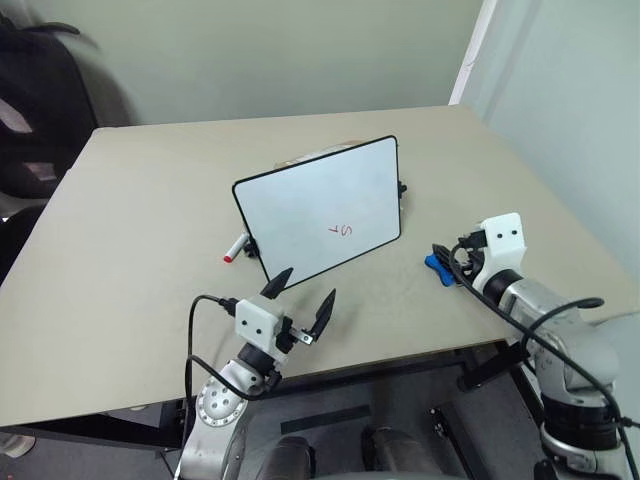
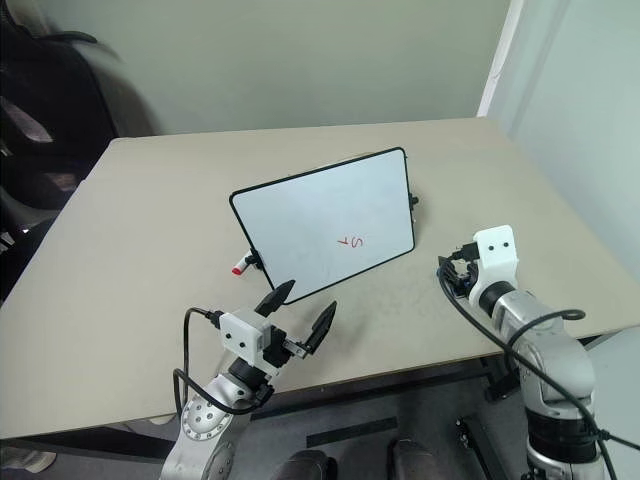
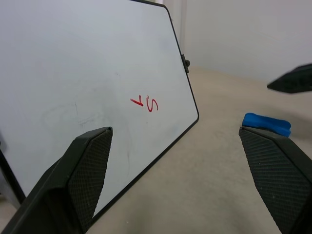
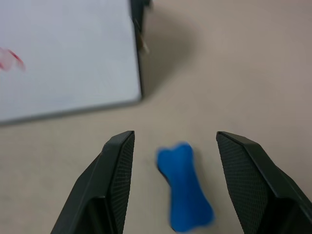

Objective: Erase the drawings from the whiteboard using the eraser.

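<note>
The whiteboard (image 1: 320,205) stands tilted on the beige table (image 1: 140,210), with the small red drawings (image 1: 341,231) low on its right side. To its right, flat on the table, lies the blue eraser (image 4: 185,192). In the right wrist view my right gripper (image 4: 174,135) is open just over the eraser, one finger on each side, not touching it. My left gripper (image 1: 300,298) is open and empty in front of the board's lower edge, facing the drawings (image 3: 146,102).
A white marker with a red cap (image 1: 236,247) lies just left of the board's left foot. The table's front edge (image 1: 400,362) runs just under both arms. A dark bag or chair (image 1: 35,110) stands past the table's far left corner.
</note>
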Available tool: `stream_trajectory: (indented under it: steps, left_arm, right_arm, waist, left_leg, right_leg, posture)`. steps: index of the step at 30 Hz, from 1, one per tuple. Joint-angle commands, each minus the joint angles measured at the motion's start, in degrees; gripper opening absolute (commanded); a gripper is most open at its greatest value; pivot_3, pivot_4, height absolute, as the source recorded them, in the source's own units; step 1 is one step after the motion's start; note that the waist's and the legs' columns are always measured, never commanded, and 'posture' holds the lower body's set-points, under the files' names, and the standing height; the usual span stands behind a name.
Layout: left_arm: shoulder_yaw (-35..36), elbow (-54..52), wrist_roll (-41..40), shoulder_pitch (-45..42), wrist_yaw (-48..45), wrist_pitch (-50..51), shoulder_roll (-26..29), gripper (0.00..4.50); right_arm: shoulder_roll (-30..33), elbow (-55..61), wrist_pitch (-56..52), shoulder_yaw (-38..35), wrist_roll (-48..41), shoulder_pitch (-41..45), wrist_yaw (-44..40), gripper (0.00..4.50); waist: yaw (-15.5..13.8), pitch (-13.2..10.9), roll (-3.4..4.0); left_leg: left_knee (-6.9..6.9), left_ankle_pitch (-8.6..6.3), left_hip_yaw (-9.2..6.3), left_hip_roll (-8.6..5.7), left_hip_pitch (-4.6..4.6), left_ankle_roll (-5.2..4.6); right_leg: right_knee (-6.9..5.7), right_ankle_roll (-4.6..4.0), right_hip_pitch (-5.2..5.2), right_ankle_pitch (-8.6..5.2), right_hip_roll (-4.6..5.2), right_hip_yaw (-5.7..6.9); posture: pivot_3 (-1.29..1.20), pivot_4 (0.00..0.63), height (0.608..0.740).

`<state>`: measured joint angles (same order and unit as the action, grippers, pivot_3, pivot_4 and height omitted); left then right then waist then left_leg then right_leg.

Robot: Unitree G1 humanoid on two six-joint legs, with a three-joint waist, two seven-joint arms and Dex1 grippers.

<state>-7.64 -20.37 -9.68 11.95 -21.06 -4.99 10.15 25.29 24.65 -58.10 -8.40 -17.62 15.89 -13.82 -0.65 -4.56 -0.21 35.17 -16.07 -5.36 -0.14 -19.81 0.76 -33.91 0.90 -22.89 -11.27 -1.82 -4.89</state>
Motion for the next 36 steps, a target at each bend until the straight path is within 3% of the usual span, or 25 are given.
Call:
stream_trajectory:
  steps: [1,5,16,29,32,36]
  left_arm:
    - [-1.04,-2.09,0.37,0.44,0.52,-0.95,-0.72,4.50]
    - [-1.43,-2.33,0.51,1.32,0.98,-1.29,-1.47,4.50]
    - [-2.25,-2.81,0.91,2.05,1.84,-1.85,-2.31,4.50]
    - [-2.94,-3.51,1.45,2.71,3.09,-2.70,-2.96,4.50]
    - [-2.97,-3.66,1.47,2.89,3.12,-2.76,-2.96,4.50]
    - [-3.19,-3.41,1.74,2.64,3.11,-2.73,-2.99,4.50]
  right_arm:
    - [2.41,-0.79,-3.77,0.42,-0.23,2.42,-1.03,3.00]
    - [4.86,-5.44,-6.88,0.99,-1.11,6.00,-3.37,3.98]
    - [7.97,-21.83,-7.89,6.77,-0.80,17.22,-10.65,3.98]
    - [10.05,-30.38,-4.37,13.97,2.87,19.82,-15.19,3.98]
    - [10.11,-30.15,-4.36,14.37,3.17,19.38,-15.46,3.40]
    - [9.99,-30.21,-4.14,14.56,3.80,19.68,-15.66,2.08]
  waist:
    - [-0.01,-0.01,0.00]
    - [-0.02,-0.01,-0.01]
    - [-0.05,-0.02,0.06]
    - [-0.21,0.07,0.20]
    - [-0.21,0.06,0.18]
    - [-0.21,0.06,0.18]
  left_leg:
    - [0.00,0.00,0.00,0.00,-0.01,0.00]
    - [-0.02,0.00,0.01,0.00,-0.01,-0.02]
    - [0.00,0.11,0.01,-0.01,-0.03,-0.17]
    - [-0.01,0.03,0.00,0.00,-0.04,-0.22]
    - [-0.01,0.02,0.00,0.00,-0.02,-0.21]
    - [0.00,0.03,0.01,0.00,-0.02,-0.21]
  right_leg:
    - [0.00,0.00,-0.01,0.00,0.00,0.00]
    - [0.00,0.03,-0.01,0.01,0.00,0.00]
    - [0.00,0.06,-0.04,0.00,0.00,0.00]
    - [-0.02,0.06,-0.01,0.02,0.01,0.00]
    - [-0.02,0.06,0.01,0.01,0.00,0.00]
    - [-0.02,0.05,0.01,0.01,0.00,0.00]
  posture:
    - [0.00,0.150,0.739]
    - [0.00,0.150,0.739]
    - [0.00,0.150,0.739]
    - [0.00,0.150,0.739]
    - [0.00,0.150,0.739]
    - [0.00,0.150,0.739]
